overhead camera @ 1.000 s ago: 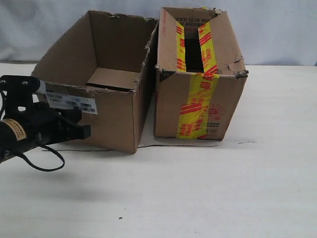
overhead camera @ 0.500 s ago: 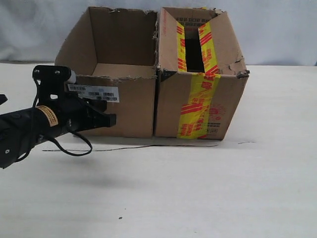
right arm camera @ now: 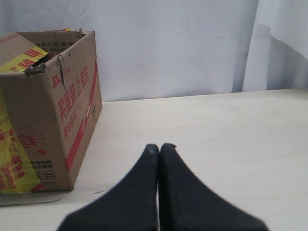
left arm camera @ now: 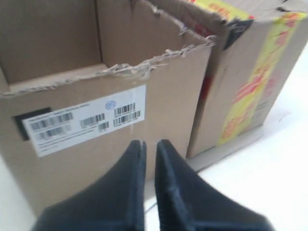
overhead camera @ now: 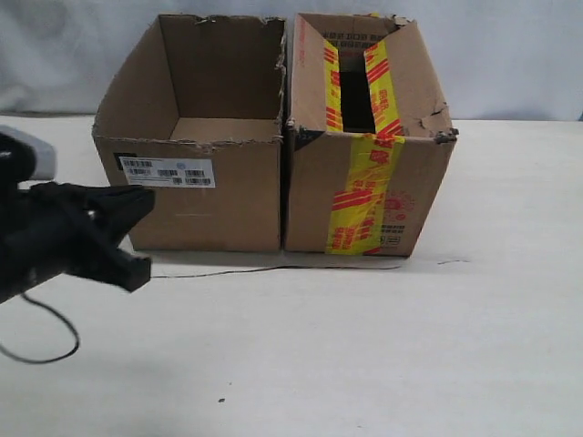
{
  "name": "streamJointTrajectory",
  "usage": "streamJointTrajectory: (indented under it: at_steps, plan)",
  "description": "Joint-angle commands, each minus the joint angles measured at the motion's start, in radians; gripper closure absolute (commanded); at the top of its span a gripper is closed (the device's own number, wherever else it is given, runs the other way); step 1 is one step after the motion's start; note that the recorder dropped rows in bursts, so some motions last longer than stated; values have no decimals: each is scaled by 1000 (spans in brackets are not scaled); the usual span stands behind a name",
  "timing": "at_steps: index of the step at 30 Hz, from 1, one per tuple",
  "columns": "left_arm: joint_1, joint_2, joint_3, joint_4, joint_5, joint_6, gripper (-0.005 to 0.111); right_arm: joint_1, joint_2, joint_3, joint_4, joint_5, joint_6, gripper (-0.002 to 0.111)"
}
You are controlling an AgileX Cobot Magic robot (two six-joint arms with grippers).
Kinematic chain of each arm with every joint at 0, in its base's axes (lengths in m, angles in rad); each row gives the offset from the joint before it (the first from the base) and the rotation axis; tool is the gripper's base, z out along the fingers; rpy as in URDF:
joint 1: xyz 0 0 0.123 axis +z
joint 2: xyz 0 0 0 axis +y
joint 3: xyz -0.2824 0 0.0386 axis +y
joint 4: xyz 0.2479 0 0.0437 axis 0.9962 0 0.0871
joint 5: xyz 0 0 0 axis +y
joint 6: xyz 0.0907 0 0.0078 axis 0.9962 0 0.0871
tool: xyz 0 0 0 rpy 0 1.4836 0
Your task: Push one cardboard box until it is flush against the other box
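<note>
The plain cardboard box [overhead camera: 196, 209], with its white barcode label [overhead camera: 166, 171], stands side by side with the taped box [overhead camera: 364, 196]. Their facing walls meet along their whole length. In the left wrist view the same plain box [left arm camera: 168, 96] and taped box [left arm camera: 250, 91] also touch. My left gripper [overhead camera: 135, 255] [left arm camera: 149, 142] hangs in front of the plain box, clear of it, its fingers nearly together with nothing between them. The right gripper [right arm camera: 160, 146] is shut and empty, off to the side of the taped box [right arm camera: 53, 106]. It does not show in the exterior view.
A thin dark line [overhead camera: 273, 268] runs along the table in front of both boxes. The left arm's cable [overhead camera: 41, 350] loops over the table at the front left. A white cloth backdrop [overhead camera: 510, 55] closes off the far side. A small dark speck [overhead camera: 220, 400] lies near the front.
The plain box has swung square and slid right until it meets the taped box. The left gripper has since drawn back from it toward the front left.
</note>
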Motion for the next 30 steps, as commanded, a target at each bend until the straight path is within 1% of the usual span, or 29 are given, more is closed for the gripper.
streamJointTrajectory:
  at_steps: [1,4,6,8,10,12,14,18,22,24,25,26,27,28,29,30]
  plan:
    - [-8,-235,144,-36,-1,111,107,3,-4,5,-5,-3,-7,109]
    - [-8,-380,234,-41,2,111,107,3,-4,5,-5,-3,-7,109]
    - [-8,-470,287,-61,30,129,107,3,-4,5,-5,-3,-7,109]
    - [-8,-566,309,-76,135,192,107,3,-4,5,-5,-3,-7,109]
    - [-8,-652,311,-76,292,226,107,3,-4,5,-5,-3,-7,109]
    - [-8,-714,311,-76,387,226,107,3,-4,5,-5,-3,-7,109]
    - [-8,-765,311,-76,444,226,107,3,-4,5,-5,-3,-7,109]
    - [-8,-813,311,-76,462,226,107,3,-4,5,-5,-3,-7,109]
    - [-8,-816,311,-76,466,226,107,3,-4,5,-5,-3,-7,109]
    - [-8,-816,316,-103,462,226,107,3,-4,5,-5,-3,-7,109]
    - [-8,-823,330,-147,413,226,107,3,-4,5,-5,-3,-7,109]
    - [-3,-831,330,-167,404,226,107,3,-4,5,-5,-3,-7,109]
    - [22,-867,330,-175,494,226,107,3,-4,5,-5,-3,-7,109]
    - [60,-897,330,-198,527,226,107,3,-4,5,-5,-3,-7,109]
    - [97,-928,330,-203,534,226,107,3,-4,5,-5,-3,-7,109]
    - [150,-968,330,-210,534,226,107,3,-4,5,-5,-3,-7,109]
